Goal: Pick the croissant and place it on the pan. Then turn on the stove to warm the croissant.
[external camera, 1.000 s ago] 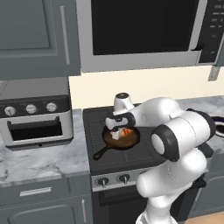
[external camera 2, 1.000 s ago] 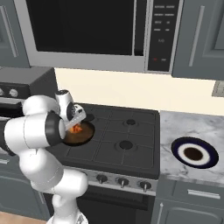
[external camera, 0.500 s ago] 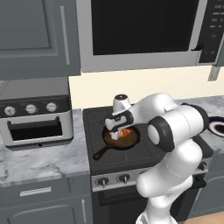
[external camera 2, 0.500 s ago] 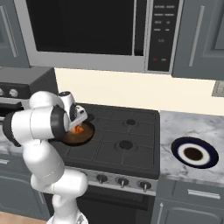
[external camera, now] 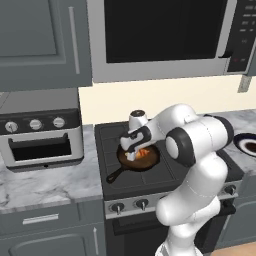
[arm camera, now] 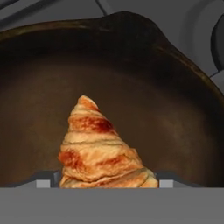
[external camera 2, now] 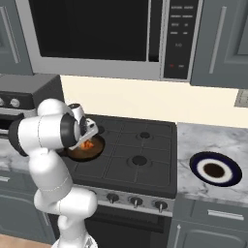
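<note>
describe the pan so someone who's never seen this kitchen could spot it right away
Find the black gas stove under the microwave. On its front left burner sits the pan, a round dark skillet with a brownish inside and one long black handle, holding an orange croissant. The dark plate on the right counter has no handle.

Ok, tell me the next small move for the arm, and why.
Probably open the pincer and let go of the croissant. In the hand view the croissant sits between the fingertips with the pan floor right behind it, and both base views show it inside the pan's rim on the stove. Whether it already touches the floor can't be told, so a slight lowering first may be safer.
</note>
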Motion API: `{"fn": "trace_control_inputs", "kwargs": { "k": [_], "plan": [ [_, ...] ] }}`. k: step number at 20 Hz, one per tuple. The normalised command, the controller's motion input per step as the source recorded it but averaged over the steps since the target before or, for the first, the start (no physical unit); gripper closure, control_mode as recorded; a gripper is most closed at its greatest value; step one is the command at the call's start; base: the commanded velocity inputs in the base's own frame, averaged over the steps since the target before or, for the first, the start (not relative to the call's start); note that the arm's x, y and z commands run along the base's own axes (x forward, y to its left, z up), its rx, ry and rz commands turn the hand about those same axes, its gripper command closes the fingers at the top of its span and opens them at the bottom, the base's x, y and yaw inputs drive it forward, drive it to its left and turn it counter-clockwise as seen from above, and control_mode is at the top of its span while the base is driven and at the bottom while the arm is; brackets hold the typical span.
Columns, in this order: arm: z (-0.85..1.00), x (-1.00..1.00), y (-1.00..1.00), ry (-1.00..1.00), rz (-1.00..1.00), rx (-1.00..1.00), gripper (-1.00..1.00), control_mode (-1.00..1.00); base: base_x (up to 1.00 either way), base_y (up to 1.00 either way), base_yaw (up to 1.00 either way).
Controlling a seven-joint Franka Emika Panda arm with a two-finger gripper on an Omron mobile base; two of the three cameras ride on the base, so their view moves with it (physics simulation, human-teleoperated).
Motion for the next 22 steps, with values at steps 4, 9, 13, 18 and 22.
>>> {"fn": "trace_control_inputs", "kwargs": {
  "k": [4,9,13,18,22],
  "plan": [
    [-0.19,0.06,0.00,0.00,0.00,0.00,-1.00,-1.00,0.00,0.00,0.00],
    [-0.07,0.03,0.00,0.00,0.00,0.00,-1.00,-1.00,0.00,0.00,0.00],
    [0.11,-0.03,-0.02,0.00,0.00,0.00,-1.00,-1.00,0.00,0.00,0.00],
    [0.42,-0.18,-0.08,-0.01,0.00,0.00,-1.00,-1.00,0.00,0.00,0.00],
    [0.64,-0.23,-0.03,-0.03,-0.01,0.00,-1.00,-1.00,0.00,0.00,0.00]
  ]
}}
